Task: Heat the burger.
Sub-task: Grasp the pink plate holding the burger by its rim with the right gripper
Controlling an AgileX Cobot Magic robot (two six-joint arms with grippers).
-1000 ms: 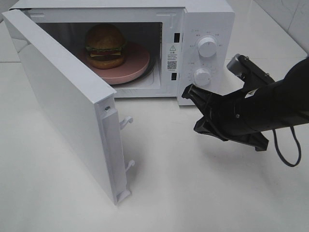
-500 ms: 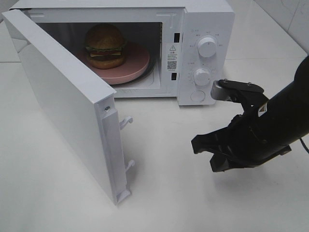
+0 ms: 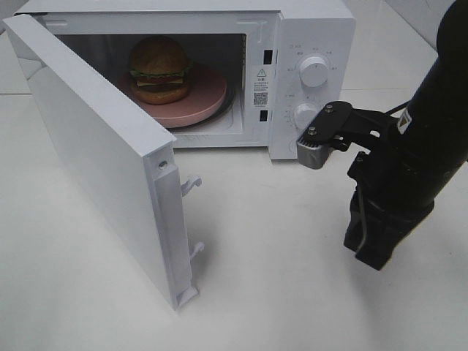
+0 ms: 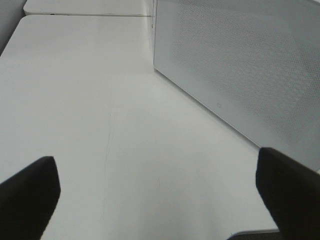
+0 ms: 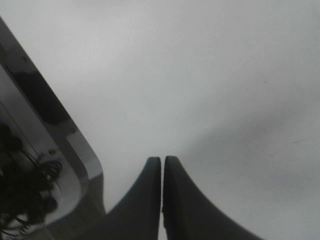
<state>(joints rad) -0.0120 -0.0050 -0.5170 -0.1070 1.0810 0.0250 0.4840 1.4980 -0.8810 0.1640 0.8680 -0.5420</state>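
Black right fingers (image 5: 142,200), pressed together with nothing between them, point down at the bare white surface (image 3: 278,300) in front of a white microwave (image 3: 314,22). Just beyond and above them is the oven's control panel, with its lower dial (image 3: 306,115) the nearer and its upper dial (image 3: 314,72) a little farther. Off to their left, inside the open cavity, the burger (image 3: 159,69) rests on a pink plate (image 3: 212,99). The door (image 3: 95,161) stands swung wide toward the camera, well apart from the right fingers. On the far side of that door the left fingers (image 4: 30,195) are spread fully apart and hold nothing. They hover over the surface, facing a pale dotted panel that appears to be the door's outer face.

Loading looks complete, since the food is already in the oven on its plate. What seems left is to swing the door shut and turn a dial to start the heating. The open left fingers appear the better placed to push the door. The closed right fingers sit nearest the dials but would have to open to turn one.
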